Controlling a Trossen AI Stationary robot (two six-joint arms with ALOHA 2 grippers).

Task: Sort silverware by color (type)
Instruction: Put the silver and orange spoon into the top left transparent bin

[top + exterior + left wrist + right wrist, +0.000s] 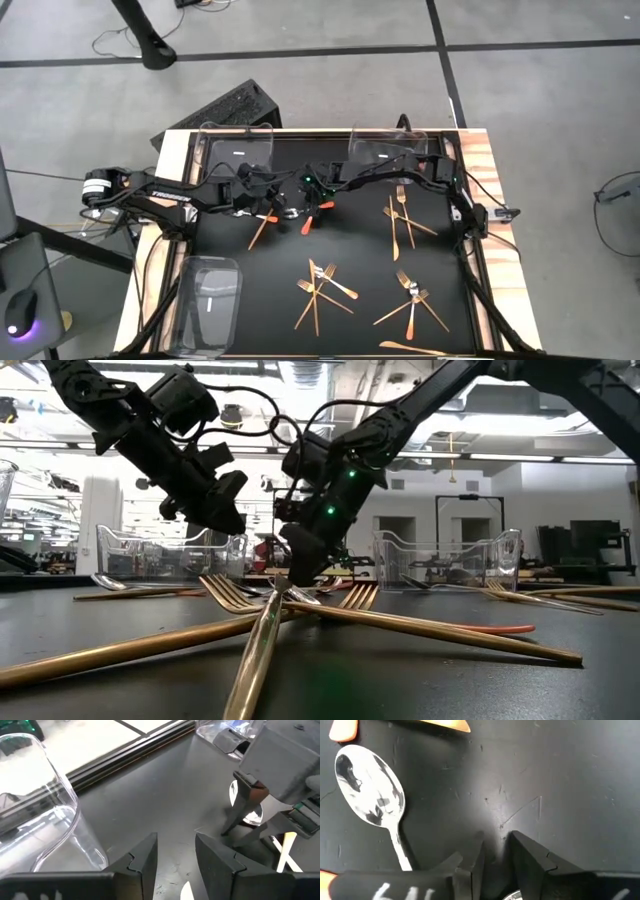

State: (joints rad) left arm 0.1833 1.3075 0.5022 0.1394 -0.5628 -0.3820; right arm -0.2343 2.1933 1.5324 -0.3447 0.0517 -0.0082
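A silver-bowled spoon [370,790] lies flat on the black mat [350,255], just beside my right gripper [496,842]. That gripper points steeply down near the mat, its fingers a narrow gap apart with only mat showing between them. Three orange-handled spoons [315,215] [262,228] lie near both grippers at the mat's middle. My left gripper [175,847] hovers close by, tilted down toward the mat, open with nothing between its fingertips. Gold forks [400,220] [320,290] [412,300] lie crossed in heaps on the mat's right and near parts.
Two clear trays [238,150] [390,148] stand along the far edge and a third [205,300] at the near left. One tray's wall [35,810] is close beside my left gripper. A gold knife [410,348] lies at the near edge.
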